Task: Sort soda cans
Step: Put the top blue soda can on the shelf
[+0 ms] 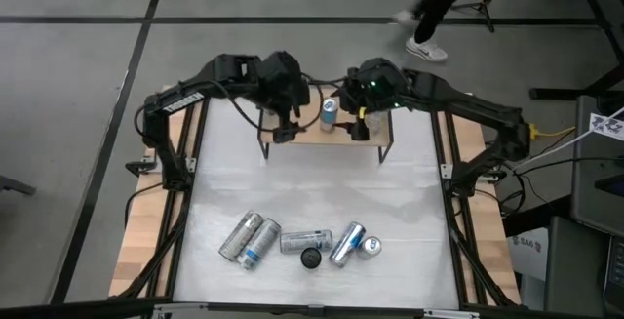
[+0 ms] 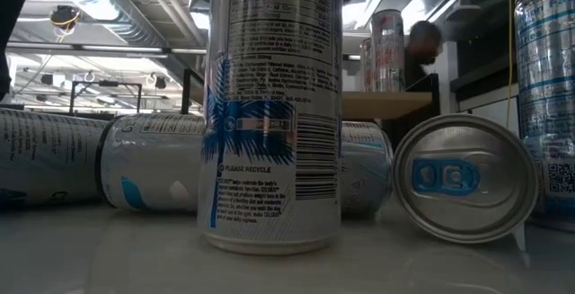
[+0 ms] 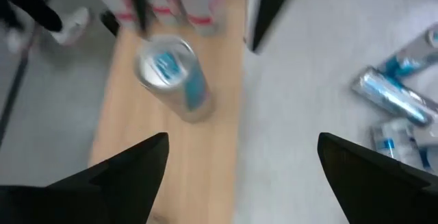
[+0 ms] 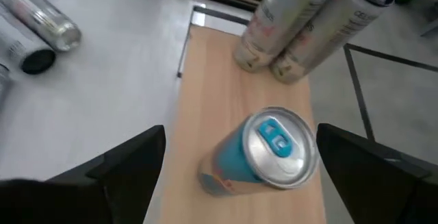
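Observation:
On the wooden shelf (image 1: 385,136) at the table's far edge stands a blue-labelled soda can (image 1: 329,114), upright on its base. My left gripper (image 1: 283,129) hovers open just left of it and my right gripper (image 1: 361,124) hovers open just right of it, both above the shelf. In the left wrist view the blue can (image 3: 174,77) stands ahead of my open fingers (image 3: 243,142), with red-marked silver cans (image 3: 185,1) behind it. In the right wrist view it (image 4: 263,152) sits between the spread fingers (image 4: 241,131), clear of both. Two silver cans (image 4: 301,25) stand beyond.
Near the table's front edge several cans lie on their sides on the white surface (image 1: 241,236) (image 1: 305,241) (image 1: 346,244). One stands upright (image 1: 370,247), and a dark-topped can (image 1: 311,258) is there too. The middle of the table (image 1: 322,187) is bare. A person's legs (image 1: 429,26) pass beyond the table.

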Controlling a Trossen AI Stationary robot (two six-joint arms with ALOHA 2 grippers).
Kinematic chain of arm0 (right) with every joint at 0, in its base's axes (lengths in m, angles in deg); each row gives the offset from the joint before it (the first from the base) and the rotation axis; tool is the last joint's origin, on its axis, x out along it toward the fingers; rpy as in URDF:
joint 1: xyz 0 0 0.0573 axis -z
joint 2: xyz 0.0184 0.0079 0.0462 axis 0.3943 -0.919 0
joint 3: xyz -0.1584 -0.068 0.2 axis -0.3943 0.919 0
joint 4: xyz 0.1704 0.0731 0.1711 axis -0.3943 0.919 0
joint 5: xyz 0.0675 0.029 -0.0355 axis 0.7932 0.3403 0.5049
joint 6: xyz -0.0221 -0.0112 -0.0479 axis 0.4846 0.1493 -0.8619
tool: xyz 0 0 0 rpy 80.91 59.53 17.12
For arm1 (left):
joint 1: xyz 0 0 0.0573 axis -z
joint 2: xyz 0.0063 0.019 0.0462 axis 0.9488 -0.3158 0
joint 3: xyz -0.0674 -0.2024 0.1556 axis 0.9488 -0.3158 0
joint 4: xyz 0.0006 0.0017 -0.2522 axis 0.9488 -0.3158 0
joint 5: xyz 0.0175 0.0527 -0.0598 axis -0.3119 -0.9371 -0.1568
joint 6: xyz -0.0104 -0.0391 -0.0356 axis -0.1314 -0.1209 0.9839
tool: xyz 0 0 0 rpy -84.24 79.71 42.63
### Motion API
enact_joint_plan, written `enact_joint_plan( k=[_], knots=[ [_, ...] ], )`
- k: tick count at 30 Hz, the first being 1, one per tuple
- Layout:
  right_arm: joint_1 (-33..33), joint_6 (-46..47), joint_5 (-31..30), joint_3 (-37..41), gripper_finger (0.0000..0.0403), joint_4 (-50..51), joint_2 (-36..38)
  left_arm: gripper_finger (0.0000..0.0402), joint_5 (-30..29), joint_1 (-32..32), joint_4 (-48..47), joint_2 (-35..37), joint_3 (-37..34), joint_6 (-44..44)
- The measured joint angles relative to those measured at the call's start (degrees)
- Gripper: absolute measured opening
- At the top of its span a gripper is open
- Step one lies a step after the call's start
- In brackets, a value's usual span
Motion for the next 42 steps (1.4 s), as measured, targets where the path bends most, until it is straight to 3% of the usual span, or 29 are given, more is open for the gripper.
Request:
enact_joint_plan(
  k=[8, 15, 21, 30, 42],
  knots=[
    [2.1, -2.05, 0.28, -0.09, 0.0376, -0.43, -0.73, 0.0366, -3.79, 3.62, 12.84, 12.42, -21.65, 4.32],
    [2.09, -3.83, 0.89, -0.09, 0.0376, -2.51, -2.01, 0.0366, -4.38, 5.35, 33.35, 25.75, -45.11, 8.64],
    [2.09, -4.69, 1.03, -0.09, 0.0376, -3.13, -3.38, 0.0367, -4.43, 6.62, 44.9, 29.5, -57.48, 11.91],
    [2.19, -4.94, -2.19, -0.09, 0.0376, -4.7, -3.59, 0.0367, -4.51, 8.23, 51.03, 28.21, -62.25, 16.17],
    [4.73, -4.75, 0.06, -0.01, 0.0376, -1.58, -5.54, 0.0367, -4.56, 11.7, 53.57, 28.19, -62.13, 16.26]
  ],
)
